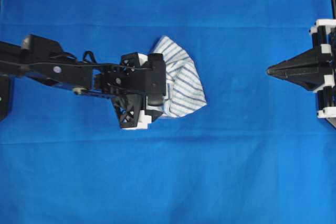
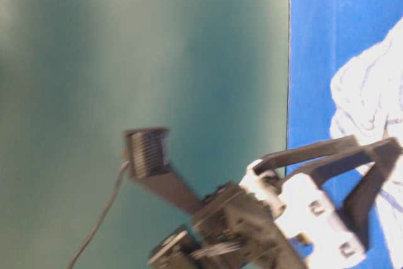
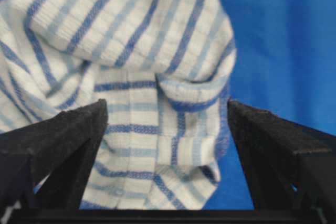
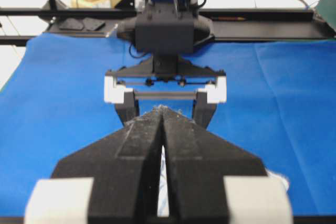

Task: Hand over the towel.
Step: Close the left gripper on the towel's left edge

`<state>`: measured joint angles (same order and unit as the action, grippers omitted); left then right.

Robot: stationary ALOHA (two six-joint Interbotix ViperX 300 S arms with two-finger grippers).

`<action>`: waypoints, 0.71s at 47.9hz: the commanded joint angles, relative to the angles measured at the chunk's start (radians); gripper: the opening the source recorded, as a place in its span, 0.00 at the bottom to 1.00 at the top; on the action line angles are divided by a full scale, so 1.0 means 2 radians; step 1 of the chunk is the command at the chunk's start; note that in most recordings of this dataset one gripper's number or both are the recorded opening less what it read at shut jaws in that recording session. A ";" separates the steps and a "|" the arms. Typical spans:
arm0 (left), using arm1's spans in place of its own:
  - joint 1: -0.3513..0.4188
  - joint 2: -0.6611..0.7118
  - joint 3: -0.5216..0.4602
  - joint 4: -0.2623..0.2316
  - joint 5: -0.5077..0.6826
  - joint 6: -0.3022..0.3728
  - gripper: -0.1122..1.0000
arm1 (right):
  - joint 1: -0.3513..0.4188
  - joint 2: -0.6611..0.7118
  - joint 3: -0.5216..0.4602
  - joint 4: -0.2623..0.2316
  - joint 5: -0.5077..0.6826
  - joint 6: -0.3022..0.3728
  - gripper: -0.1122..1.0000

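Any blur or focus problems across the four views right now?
Overhead: sharp and evenly lit, towel stripes readable. Table-level: soft throughout, appears rotated sideways, left gripper and towel smeared. Left wrist: towel weave crisp, fingers slightly soft at the frame edges. Right wrist: right gripper close and blurred, background beyond the blue cloth overexposed.

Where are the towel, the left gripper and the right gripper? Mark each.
towel [image 1: 182, 85]: overhead view, middle of its striped cloth.
left gripper [image 3: 167, 124]: left wrist view, midway between its open fingertips, over the towel.
right gripper [image 1: 270, 70]: overhead view, tip of its closed fingers.
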<state>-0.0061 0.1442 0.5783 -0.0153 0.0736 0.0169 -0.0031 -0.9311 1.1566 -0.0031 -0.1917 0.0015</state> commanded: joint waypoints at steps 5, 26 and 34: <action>0.009 0.021 -0.025 -0.002 -0.002 0.000 0.95 | 0.000 0.008 -0.009 0.002 0.002 0.001 0.10; 0.014 0.064 -0.044 -0.002 0.007 -0.003 0.93 | 0.001 0.011 -0.010 0.001 0.002 0.001 0.10; 0.012 0.060 -0.052 -0.002 0.049 -0.001 0.68 | 0.000 0.012 -0.010 0.002 0.001 0.001 0.10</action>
<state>0.0153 0.2823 0.4970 -0.0169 0.1411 0.0153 -0.0015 -0.9143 1.1566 -0.0031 -0.1841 0.0015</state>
